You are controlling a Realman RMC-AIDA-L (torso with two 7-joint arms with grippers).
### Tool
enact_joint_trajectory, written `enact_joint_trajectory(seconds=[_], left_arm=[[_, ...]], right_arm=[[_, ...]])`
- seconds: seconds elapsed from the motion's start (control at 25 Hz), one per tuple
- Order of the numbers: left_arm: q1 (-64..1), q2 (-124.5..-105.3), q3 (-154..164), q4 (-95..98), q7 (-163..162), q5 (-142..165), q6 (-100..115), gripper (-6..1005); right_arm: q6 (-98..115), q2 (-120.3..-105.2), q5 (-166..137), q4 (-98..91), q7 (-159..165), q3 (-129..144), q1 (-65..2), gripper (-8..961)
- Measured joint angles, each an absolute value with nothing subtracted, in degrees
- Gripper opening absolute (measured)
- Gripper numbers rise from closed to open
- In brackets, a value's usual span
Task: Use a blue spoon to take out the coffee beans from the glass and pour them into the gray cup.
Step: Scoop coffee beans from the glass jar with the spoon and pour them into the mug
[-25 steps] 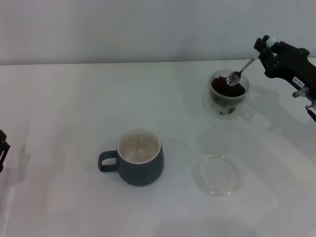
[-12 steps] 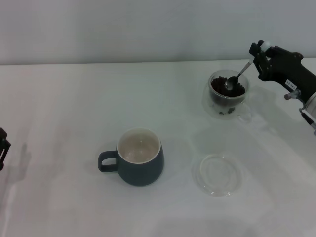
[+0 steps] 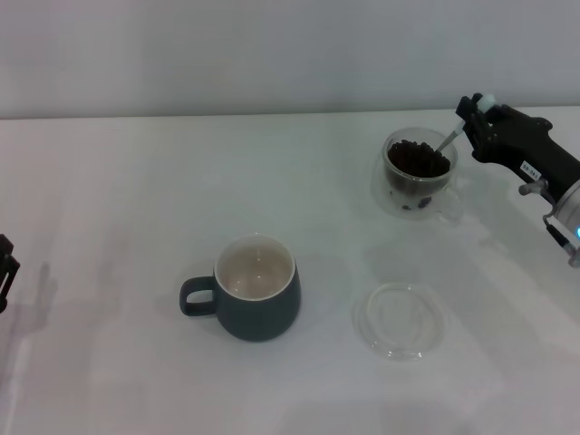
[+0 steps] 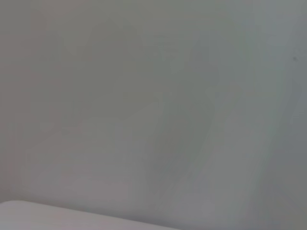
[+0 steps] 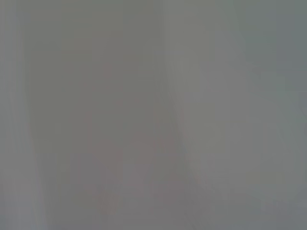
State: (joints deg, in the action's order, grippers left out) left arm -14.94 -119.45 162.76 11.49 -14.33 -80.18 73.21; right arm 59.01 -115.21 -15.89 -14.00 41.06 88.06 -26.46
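Head view shows a white table [image 3: 136,199] against a pale wall. Near the front right lies a flat round clear glass saucer [image 3: 397,321], apart from everything else and blocking nothing. Left of it, well apart, stands the gray cup [image 3: 255,299], a rounded dark blue-gray mug with a cream-white inside that looks empty, its loop handle pointing to the left. Nothing stands between this cup and the glass [image 3: 419,172], which sits far back on the right: a small clear cup with a clear handle, holding dark coffee beans [image 3: 417,159] heaped near its rim. The right gripper [image 3: 478,116], black, reaches in from the right edge just beside the glass, its fingers clamped on the pale handle of the blue spoon [image 3: 450,139]. The metal neck slants down into the glass, and the bowl is buried among the beans. The left gripper [image 3: 5,270] sits at the far left edge, barely visible; whether its fingers are apart or together cannot be told. The right wrist view shows only blank gray; the left also shows a white table edge at the bottom.
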Motion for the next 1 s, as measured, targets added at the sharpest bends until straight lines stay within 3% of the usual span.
enact_joint_trajectory(seconds=[1.0], left_arm=[[-14.38, -119.45, 162.78, 11.27, -14.33, -80.17, 73.73, 788]], right_arm=[[52.58, -115.0, -15.81, -14.14, 59.58, 87.39, -26.86, 146]])
